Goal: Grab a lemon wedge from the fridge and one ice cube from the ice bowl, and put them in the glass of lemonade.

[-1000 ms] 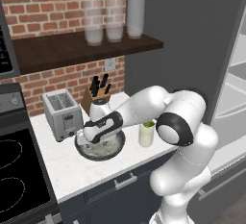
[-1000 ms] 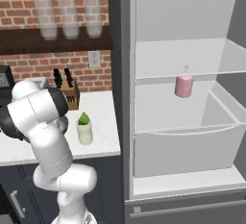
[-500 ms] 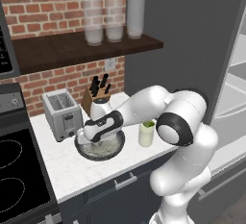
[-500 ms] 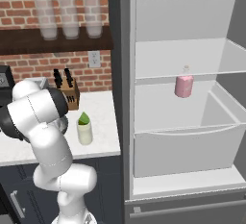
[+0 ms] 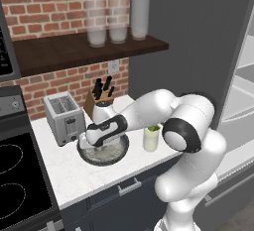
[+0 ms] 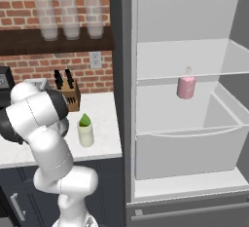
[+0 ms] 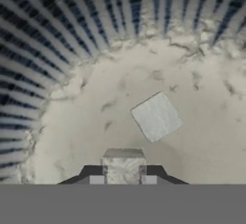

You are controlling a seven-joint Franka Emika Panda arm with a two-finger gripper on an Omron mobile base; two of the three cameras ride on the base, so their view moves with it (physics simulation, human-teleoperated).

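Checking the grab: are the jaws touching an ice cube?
Touching. Hand view shows the jaws closed on both sides of an ice cube in the bowl.

A dark grey ice bowl (image 5: 103, 151) with a ribbed, striped inner wall (image 7: 57, 40) is seen beneath the jaws, its ice whitish and speckled. A pale grey ice cube (image 7: 156, 117) lies just ahead of the jaws. The white, faintly veined tabletop (image 5: 74, 173) carries a silver toaster (image 5: 63, 117). A bright green lemon wedge (image 6: 85, 120) tops the pale yellowish glass of lemonade (image 6: 86, 134). A pink bottle (image 6: 186, 85) stands in the white-walled fridge (image 6: 194, 55).
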